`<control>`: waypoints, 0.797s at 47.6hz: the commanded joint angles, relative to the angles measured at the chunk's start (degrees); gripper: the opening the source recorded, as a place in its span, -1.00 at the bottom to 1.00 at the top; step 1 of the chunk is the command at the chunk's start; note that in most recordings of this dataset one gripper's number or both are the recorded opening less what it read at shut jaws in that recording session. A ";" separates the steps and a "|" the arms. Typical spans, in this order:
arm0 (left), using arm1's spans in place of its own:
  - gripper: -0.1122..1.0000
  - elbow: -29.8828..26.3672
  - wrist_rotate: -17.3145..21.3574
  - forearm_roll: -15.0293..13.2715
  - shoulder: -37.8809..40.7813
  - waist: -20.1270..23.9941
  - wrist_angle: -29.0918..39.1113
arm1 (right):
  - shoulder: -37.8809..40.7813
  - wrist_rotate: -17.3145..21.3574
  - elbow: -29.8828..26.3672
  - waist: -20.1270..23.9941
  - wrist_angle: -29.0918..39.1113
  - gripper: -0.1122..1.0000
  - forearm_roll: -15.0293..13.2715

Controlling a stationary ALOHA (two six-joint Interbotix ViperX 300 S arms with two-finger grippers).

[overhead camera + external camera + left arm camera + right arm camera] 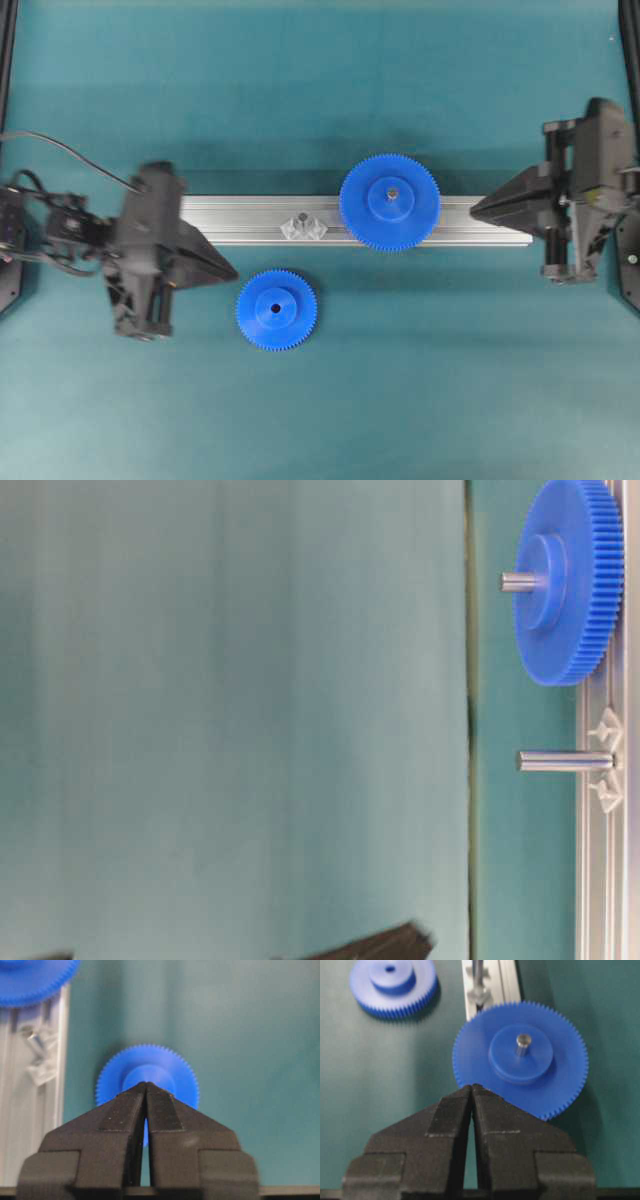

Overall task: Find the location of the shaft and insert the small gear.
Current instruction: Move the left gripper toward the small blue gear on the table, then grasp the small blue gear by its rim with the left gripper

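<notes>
Small gear (277,309) isn't picked up yet; both left gripper (232,270) and right gripper (474,209) are pressed together, empty; jaws need spreading, then the small gear gets targeted.

Open mat rings the small gear (277,310); the large gear (389,202) crowds the shaft (302,217).

Small gear (277,310) flat on mat; shaft (302,217) upright, bare.

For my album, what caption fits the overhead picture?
Small blue gear lies on teal mat beside rail with bare shaft; both arms' jaws shut.
</notes>
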 commanded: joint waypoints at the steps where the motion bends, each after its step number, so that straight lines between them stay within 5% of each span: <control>1: -0.59 -2.90 0.00 0.18 1.93 -0.35 0.35 | 1.23 -0.53 -1.76 -0.26 -0.44 -0.57 -0.09; 14: 0.70 -6.50 -0.18 0.18 9.05 -0.53 4.39 | 1.67 -0.62 -1.76 -1.05 -0.53 -0.52 -0.09; 17: 0.86 -7.29 -0.18 0.18 10.81 -0.70 4.57 | 1.67 -0.70 -1.85 -1.14 -0.53 -0.52 -0.26; 38: 0.87 -13.36 -0.44 0.18 21.97 -0.70 9.93 | 1.67 -0.70 -1.32 -1.58 -0.26 -0.52 -0.26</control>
